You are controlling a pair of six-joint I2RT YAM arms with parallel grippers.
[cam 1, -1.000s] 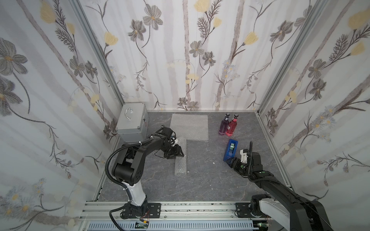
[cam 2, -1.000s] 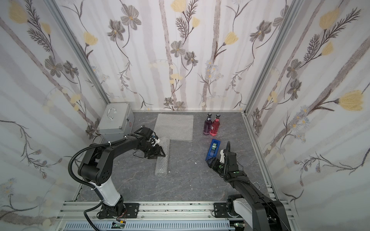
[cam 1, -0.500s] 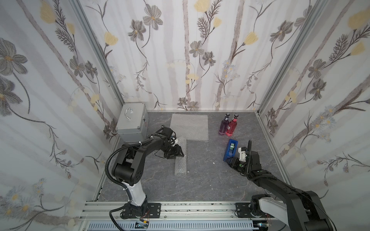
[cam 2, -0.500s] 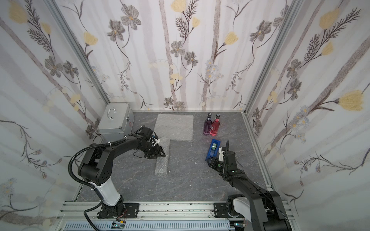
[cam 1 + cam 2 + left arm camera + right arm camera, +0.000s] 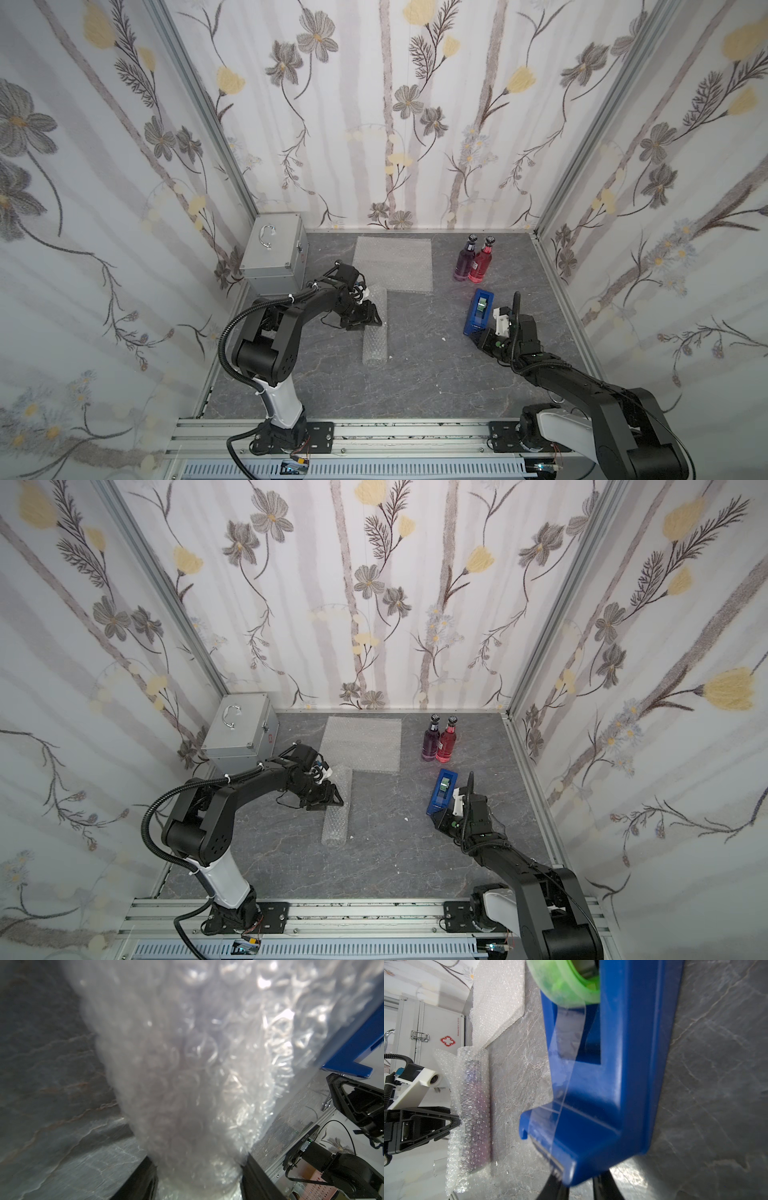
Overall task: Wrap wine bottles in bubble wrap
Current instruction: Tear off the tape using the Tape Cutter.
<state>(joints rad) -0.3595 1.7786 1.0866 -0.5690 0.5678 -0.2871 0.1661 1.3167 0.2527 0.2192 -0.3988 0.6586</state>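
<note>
A purple wine bottle rolled in bubble wrap (image 5: 374, 332) (image 5: 336, 816) (image 5: 475, 1105) lies mid-table. My left gripper (image 5: 372, 320) (image 5: 334, 802) (image 5: 198, 1159) is shut across this roll, one finger on each side. A purple bottle (image 5: 463, 264) (image 5: 430, 742) and a red-pink one (image 5: 480, 264) (image 5: 445, 744) stand upright at the back right. A flat sheet of bubble wrap (image 5: 395, 262) (image 5: 361, 742) (image 5: 496, 1001) lies at the back. My right gripper (image 5: 477, 336) (image 5: 437, 817) (image 5: 579, 1186) sits at the cutter end of the blue tape dispenser (image 5: 480, 309) (image 5: 444, 789) (image 5: 623, 1084); that end hides its fingertips.
A silver metal case (image 5: 274, 253) (image 5: 241, 729) (image 5: 436, 1028) stands at the back left, close behind my left arm. A green tape roll (image 5: 566, 987) sits in the dispenser, with a clear strip running to the cutter. Walls enclose three sides of the table.
My right gripper's jaws have narrowed at the dispenser's cutter end, and the wrist has edged slightly toward it. The left arm and the wrapped bottle have not moved.
</note>
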